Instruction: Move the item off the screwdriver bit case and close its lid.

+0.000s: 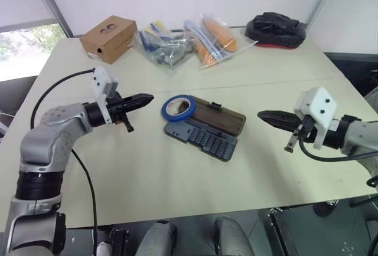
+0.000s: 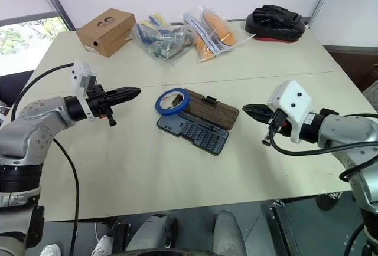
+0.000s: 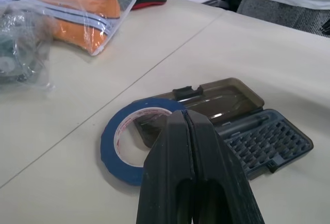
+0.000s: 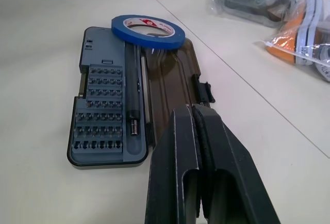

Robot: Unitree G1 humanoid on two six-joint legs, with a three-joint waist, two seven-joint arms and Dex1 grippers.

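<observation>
**Tape sitting on the open bit case**

Tape is the thing to watch here. The blue tape roll (image 1: 179, 108) is lying flat on one end of the screwdriver bit case (image 1: 201, 138), partly on the lid (image 1: 219, 117) and partly on the table (image 1: 177, 191). The case is lying open in the middle of the table, with the smoky brown lid spread out flat beside the grey tray of little bits (the small black latch is sitting on the lid's outer edge).

The left gripper (image 1: 149, 98) is hanging well above the table to the left of the tape, near it but not touching it. Its two black fingers are pressing together and holding nothing. The right gripper (image 1: 261, 115) is hanging on the other side of the case, pointing at the lid. Its fingers are pressing together too, and they are holding nothing.

At the far side of the table, a brown cardboard box (image 1: 109, 38), some clear plastic bags (image 1: 195, 42) and a black pad (image 1: 276, 29) are sitting well apart from the case.
</observation>
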